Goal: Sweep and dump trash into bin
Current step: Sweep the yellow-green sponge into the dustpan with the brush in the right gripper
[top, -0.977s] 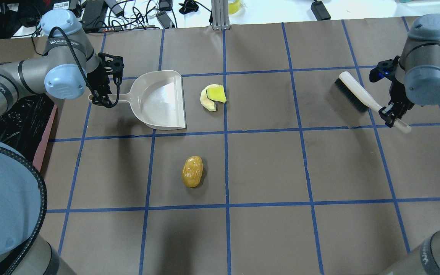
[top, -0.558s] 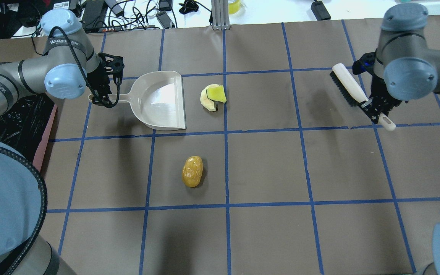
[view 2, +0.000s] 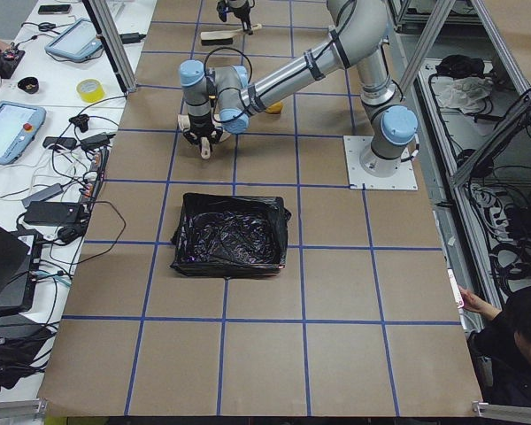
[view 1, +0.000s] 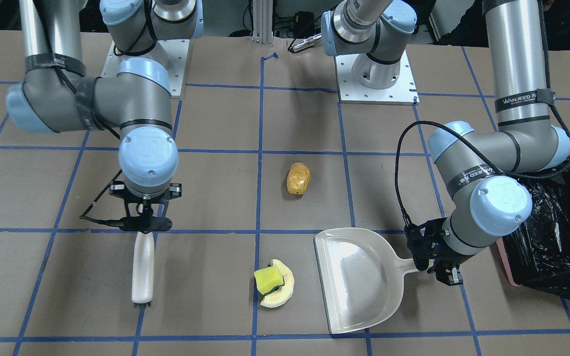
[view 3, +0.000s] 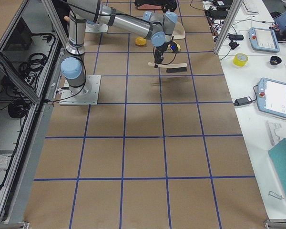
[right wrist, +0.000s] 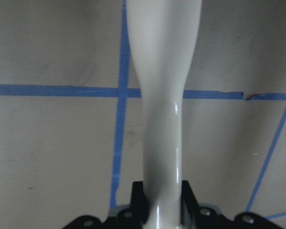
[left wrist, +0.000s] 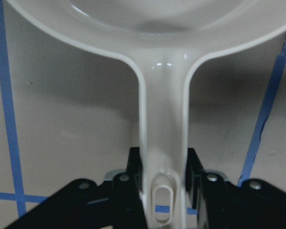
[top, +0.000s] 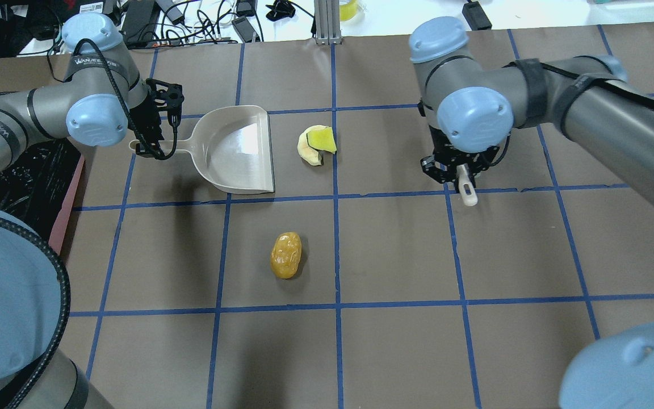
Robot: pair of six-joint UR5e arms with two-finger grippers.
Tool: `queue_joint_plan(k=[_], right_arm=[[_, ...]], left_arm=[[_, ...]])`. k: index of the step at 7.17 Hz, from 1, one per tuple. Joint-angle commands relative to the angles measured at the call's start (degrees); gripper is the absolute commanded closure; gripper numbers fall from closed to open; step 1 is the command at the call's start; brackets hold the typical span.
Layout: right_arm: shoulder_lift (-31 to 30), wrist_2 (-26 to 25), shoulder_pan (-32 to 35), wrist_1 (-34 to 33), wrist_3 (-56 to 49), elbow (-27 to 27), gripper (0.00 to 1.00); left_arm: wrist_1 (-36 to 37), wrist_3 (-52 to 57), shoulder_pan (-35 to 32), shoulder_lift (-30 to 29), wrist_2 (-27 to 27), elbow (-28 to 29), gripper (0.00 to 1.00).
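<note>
Left arm [view 1: 483,158], right arm [view 1: 117,109]: grey metal tubes, pale blue joint caps [view 1: 500,198] with small screws. Black band [view 1: 520,101], white WANJEED lettering. Black braided cable [view 1: 398,153] along left arm. Left gripper [view 1: 426,253], right gripper [view 1: 142,223] black. Silver screwed base plates [view 1: 379,86].

Three pieces of trash lie on the surface: one golden-brown lumpy potato-like piece [top: 286,255], one pale cream crescent slice [top: 306,152] and one yellow-green sponge block [top: 323,139] with a dark green edge. There is one white plastic dustpan [top: 236,150], one cream-handled brush [view 1: 142,269] with dark bristles, and one pink rectangular bin [top: 67,199] lined with crinkled black plastic.
</note>
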Motion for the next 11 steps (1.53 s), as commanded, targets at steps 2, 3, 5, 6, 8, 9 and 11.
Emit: queue_joint_plan(k=[2, 3, 5, 6, 8, 9, 11], right_arm=[[7.7, 10.61, 6.03, 0.48, 10.79, -7.85, 0.96], [9.9, 13.68, 8.75, 0.39, 15.0, -10.84, 0.96], [13.25, 21.05, 11.66, 0.3, 15.57, -15.42, 0.96], [14.48, 25.36, 13.15, 0.04, 16.62, -17.7, 0.96], [15.81, 30.12, 18.24, -0.57, 19.51, -21.14, 0.96], [16.34, 35.02, 19.57, -4.32, 19.87, -21.76, 0.96], [15.73, 34.2, 19.94, -3.23, 19.27, -22.82, 0.96]], left_arm=[[-1.55, -0.15, -0.45, 0.6, 0.3, 0.4, 1.0], [-1.64, -1.8, -0.63, 0.52, 0.3, 0.4, 1.0], [-1.65, -3.48, -2.38, 0.08, 2.04, 0.4, 1.0], [-1.65, -5.66, -4.04, -0.19, 3.45, 0.48, 1.0], [-1.65, -6.04, -4.49, -0.45, 3.47, 0.75, 1.0], [-1.56, -5.95, -4.49, -0.45, 3.47, 0.84, 1.0], [-1.65, -5.69, -4.41, -0.45, 3.38, 1.45, 1.0]])
